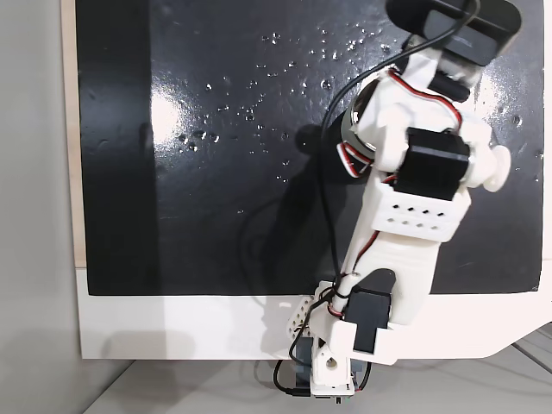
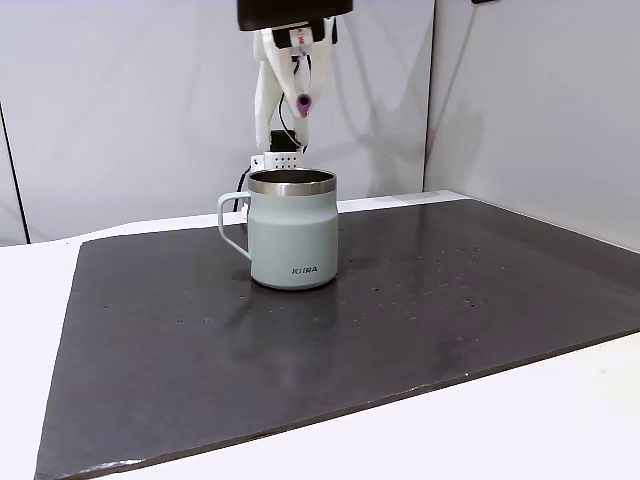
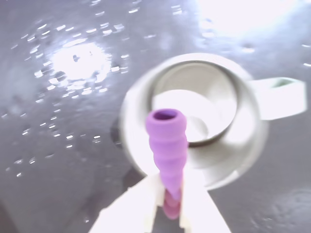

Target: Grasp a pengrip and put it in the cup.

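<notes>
Wrist view: the dark mat [image 3: 53,145] fills the frame, and the cup [image 3: 194,121] sits on it just past centre, its handle at three o'clock. The gripper [image 3: 170,206] enters at six o'clock, jaws clamped on the purple pengrip [image 3: 167,145], which hangs over the cup's mouth. The grasp looks done; only the release remains. Nothing stands between pengrip and cup.

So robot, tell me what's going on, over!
Gripper shut on pengrip. Pengrip above the cup, not in yet. Nothing in the way.
</notes>
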Motion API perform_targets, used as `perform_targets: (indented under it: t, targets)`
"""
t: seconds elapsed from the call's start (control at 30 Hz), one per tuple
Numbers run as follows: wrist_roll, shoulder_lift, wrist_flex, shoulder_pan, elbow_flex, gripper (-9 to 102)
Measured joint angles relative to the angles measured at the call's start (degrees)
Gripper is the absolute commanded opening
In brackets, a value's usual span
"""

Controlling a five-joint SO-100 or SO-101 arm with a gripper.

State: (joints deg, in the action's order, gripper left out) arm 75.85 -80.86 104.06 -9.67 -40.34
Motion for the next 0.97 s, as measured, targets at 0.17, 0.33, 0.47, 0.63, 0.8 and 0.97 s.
perform_targets:
  t: [0.17,0.33,0.47,0.63,0.8,0.97]
  targets:
    - [1.0,1.8,0.0,-3.3,0.2,0]
    - [1.0,2.5,0.0,-3.4,0.2,6]
    - [1.0,3.1,0.0,-3.6,0.2,26]
    - [1.0,3.0,0.0,-3.8,0.2,30]
    - [1.1,3.0,0.0,-4.4,0.2,30]
    - [1.7,3.0,0.0,-4.9,0.2,30]
